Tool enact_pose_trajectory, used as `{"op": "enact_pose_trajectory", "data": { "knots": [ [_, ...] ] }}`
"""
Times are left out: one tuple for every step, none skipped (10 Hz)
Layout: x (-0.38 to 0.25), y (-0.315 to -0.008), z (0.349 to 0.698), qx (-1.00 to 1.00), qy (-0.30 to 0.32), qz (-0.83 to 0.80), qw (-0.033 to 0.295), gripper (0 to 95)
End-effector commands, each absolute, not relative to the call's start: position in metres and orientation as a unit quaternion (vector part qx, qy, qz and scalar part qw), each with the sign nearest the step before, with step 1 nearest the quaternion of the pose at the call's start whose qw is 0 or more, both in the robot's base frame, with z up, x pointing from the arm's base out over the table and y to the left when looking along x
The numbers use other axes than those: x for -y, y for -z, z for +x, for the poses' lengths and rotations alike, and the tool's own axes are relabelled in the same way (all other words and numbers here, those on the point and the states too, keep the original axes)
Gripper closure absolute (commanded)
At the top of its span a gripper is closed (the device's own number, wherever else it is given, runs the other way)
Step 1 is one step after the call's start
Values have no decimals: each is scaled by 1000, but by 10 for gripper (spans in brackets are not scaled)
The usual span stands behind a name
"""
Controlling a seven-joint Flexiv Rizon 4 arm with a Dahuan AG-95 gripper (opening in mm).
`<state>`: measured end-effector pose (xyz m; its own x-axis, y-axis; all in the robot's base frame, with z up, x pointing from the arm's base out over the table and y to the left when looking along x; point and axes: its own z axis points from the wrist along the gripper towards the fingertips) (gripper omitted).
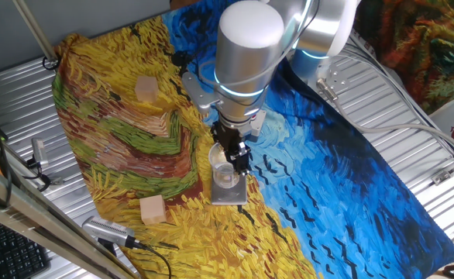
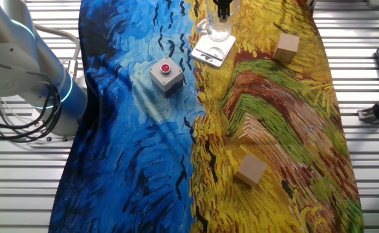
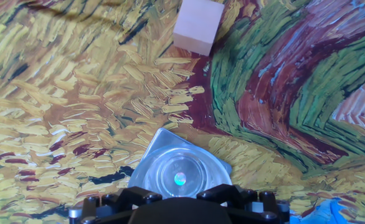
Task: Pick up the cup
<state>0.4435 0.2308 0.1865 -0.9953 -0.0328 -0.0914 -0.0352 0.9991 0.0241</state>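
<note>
**Gripper poised at the cup on the grey plate**

In the hand view, the gripper (image 3: 179, 198) is filling the bottom edge of the frame as a dark block, with the cup (image 3: 180, 176) sitting right in front of it, seen from above as clear rings around a small bright spot. The cup is standing upright on the grey plate (image 3: 150, 163), which is lying cornerwise in the lower middle of the frame on the painted cloth (image 3: 76, 112). Whether the fingers are pinching the glass or standing apart from it I cannot tell; the tips are hidden in this view.

In one fixed view, the gripper (image 1: 235, 159) is hanging straight down in the middle of the frame, its dark fingers reaching to the rim of the cup (image 1: 224, 169), which is sitting on the plate (image 1: 228, 194). The fingers seem to be at or over the cup's right wall, but contact is not clear.

Farther off, one wooden cube (image 3: 199, 26) is lying at the top of the hand view. In the fixed view a cube (image 1: 153, 209) is sitting at lower left and another cube (image 1: 146, 88) at upper left.

In the other fixed view, the cup (image 2: 218, 28) is standing at the top centre, and a grey box with a red button (image 2: 165, 73) is resting just below and left of it on the blue part of the cloth.
</note>
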Motion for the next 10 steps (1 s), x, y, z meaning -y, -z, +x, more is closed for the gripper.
{"op": "enact_pose_trajectory", "data": {
  "knots": [
    [-232, -190, 443, -999, -14, -16, 45, 950],
    [-232, -194, 443, -999, -14, -16, 46, 950],
    [-232, -196, 443, -999, -15, -16, 46, 950],
    [-232, -200, 443, -999, -14, -16, 45, 950],
    [-232, -203, 443, -999, -12, -16, 45, 950],
    [-232, -206, 443, -999, -11, -16, 45, 950],
    [-232, -208, 443, -999, -12, -16, 45, 950],
    [-232, -210, 443, -999, -12, -15, 45, 950],
    [-232, -213, 442, -999, -12, -15, 46, 950],
    [-232, -214, 442, -999, -11, -15, 46, 950]
  ]
}}
